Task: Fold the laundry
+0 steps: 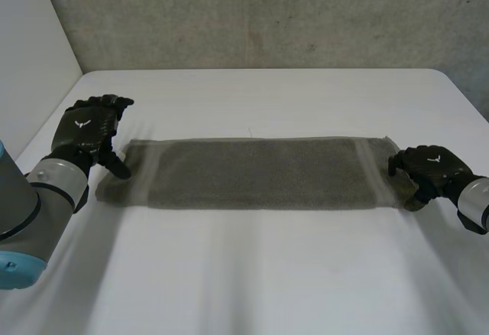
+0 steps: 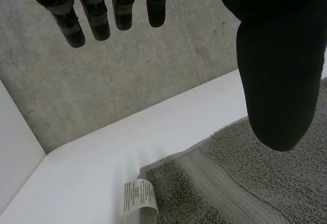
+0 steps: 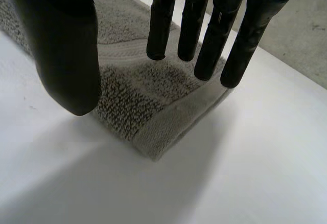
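Towel (image 1: 256,173) lies flat, a long grey strip across the white tabletop (image 1: 252,274). The left robot hand (image 1: 90,132) is at its left end, fingers straight and wide of the thumb, holding nothing. The right robot hand (image 1: 432,168) hangs over a right-end corner, fingers straight, thumb apart, nothing pinched. A white label (image 2: 138,197) pokes out at the left end, its print too small to read

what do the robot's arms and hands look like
Both hands are black: the left hand and right hand each carry a small white emblem on the back. The fingers are slim, segmented and round-tipped; the thumb is thicker and smooth. The left arm is grey with a silvery wrist cuff and a light-blue cap; the right arm has the same cuff.
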Available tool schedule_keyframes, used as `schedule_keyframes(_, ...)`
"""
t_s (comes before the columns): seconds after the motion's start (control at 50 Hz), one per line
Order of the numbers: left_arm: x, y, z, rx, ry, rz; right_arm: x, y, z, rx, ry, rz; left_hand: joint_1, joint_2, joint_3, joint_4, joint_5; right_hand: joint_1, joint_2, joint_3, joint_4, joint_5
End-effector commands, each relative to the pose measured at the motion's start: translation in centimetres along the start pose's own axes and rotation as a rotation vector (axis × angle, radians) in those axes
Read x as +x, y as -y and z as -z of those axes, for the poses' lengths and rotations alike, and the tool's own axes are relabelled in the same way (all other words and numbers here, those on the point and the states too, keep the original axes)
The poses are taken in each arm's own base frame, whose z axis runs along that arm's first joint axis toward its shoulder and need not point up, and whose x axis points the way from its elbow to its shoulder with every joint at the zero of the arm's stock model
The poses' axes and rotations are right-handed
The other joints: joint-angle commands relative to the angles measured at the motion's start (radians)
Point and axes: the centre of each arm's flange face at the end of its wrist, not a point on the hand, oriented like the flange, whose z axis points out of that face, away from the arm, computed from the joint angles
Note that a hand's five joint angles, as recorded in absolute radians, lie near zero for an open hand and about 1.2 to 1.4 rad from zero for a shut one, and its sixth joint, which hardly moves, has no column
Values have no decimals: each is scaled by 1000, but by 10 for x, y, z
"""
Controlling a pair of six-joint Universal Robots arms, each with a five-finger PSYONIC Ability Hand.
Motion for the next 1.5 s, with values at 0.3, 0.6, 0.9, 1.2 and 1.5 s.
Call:
schedule_keyframes(0.3, 0, -1, -1, 20, 2, -5, 12, -9, -12, -36, -65, 5, 3, 9, 8, 9, -29, 785, 791, 789, 792, 780)
schedule_keyframes(0.6, -1, 0, -1, 21, 4, -5, 77, -10, -1, -230, -460, 266, 3, 9, 8, 9, -29, 785, 791, 789, 792, 780)
schedule_keyframes(0.9, 0, 0, 0, 21, 2, -5, -45, 109, -10, 142, -339, 491, 3, 9, 8, 9, -29, 785, 791, 789, 792, 780)
schedule_keyframes(1.2, 3, -2, 3, 17, -3, -5, -299, 126, -1, 462, 201, 638, 3, 9, 8, 9, -29, 785, 791, 789, 792, 780)
schedule_keyframes(1.5, 4, -3, 3, 13, -5, -5, -337, 98, -11, 449, 347, 551, 3, 9, 8, 9, -29, 785, 791, 789, 792, 780)
